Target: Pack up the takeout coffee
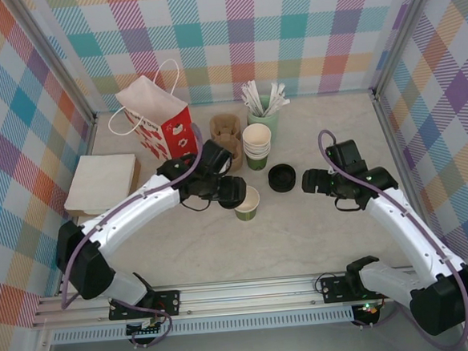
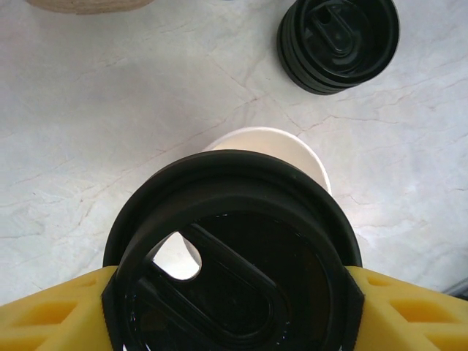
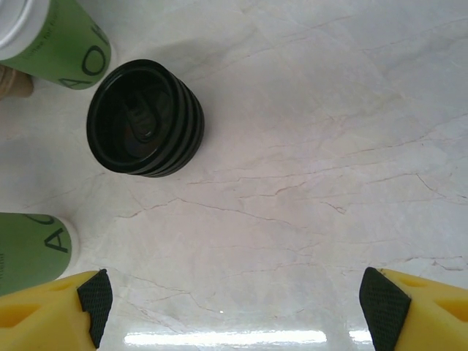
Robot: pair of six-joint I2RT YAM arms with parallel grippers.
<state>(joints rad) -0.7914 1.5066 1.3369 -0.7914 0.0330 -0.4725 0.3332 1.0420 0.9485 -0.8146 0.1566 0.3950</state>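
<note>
The takeout coffee's green paper cup (image 1: 247, 203) stands lidless near the table's middle. Its cream rim (image 2: 278, 143) peeks out under a round black lid (image 2: 234, 248). My left gripper (image 1: 228, 190) is shut on that lid and holds it flat just above the cup, partly over its mouth, with yellow fingers (image 2: 51, 322) on both sides. My right gripper (image 1: 309, 183) stands open over bare table to the right of the lid stack, nothing between its pads (image 3: 93, 296). In the right wrist view the cup (image 3: 29, 252) sits at the lower left edge.
A stack of black lids (image 1: 281, 177) sits between the grippers. Behind it are a stack of lidless cups (image 1: 257, 146), a pot of stirrers (image 1: 262, 108), a cardboard carrier (image 1: 226, 136) and a red paper bag (image 1: 163, 120). Napkins (image 1: 102, 182) lie at the left.
</note>
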